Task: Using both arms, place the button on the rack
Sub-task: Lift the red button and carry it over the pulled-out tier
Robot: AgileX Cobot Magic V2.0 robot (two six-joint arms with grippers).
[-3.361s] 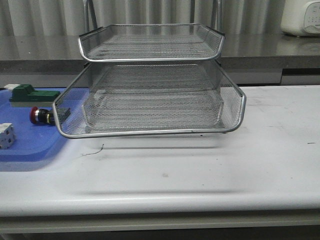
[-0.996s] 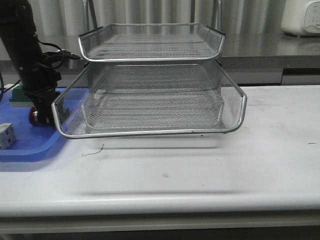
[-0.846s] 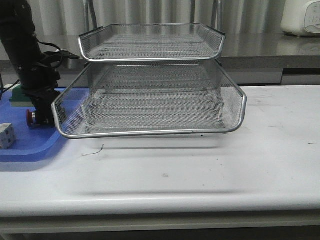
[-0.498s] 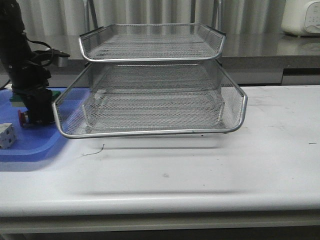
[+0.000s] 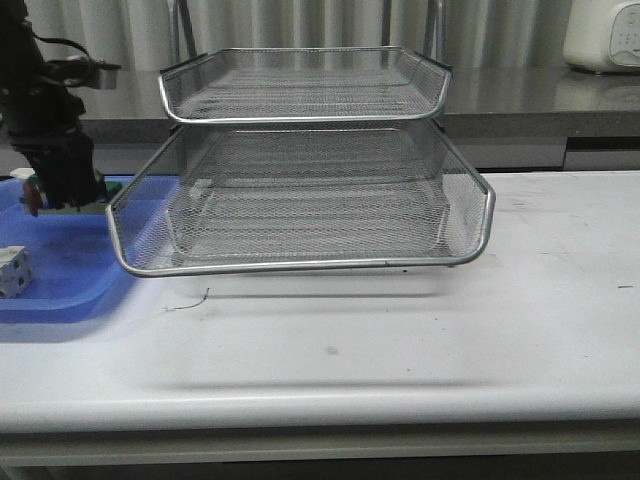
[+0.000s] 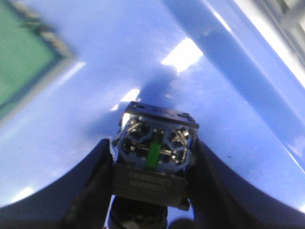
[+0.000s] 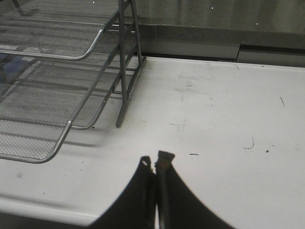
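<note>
Now the left claw (image 6: pixel 151 200) holds the button (image 6: pixel 153 155) above the blue tray (image 6: pixel 143 62), beside the rack (image 5: pixel 300 200); carry it level, clearing the rack's rim. Right claw (image 7: pixel 155 164) is closed, empty.

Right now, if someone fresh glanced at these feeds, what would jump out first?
The silver wire-mesh rack fills the middle of the front view, its lower tray pulled out toward the camera over the white table. At far left, the left tool is shut on the button, held above the blue tray. The right tool hangs shut over bare table beside the rack.
</note>
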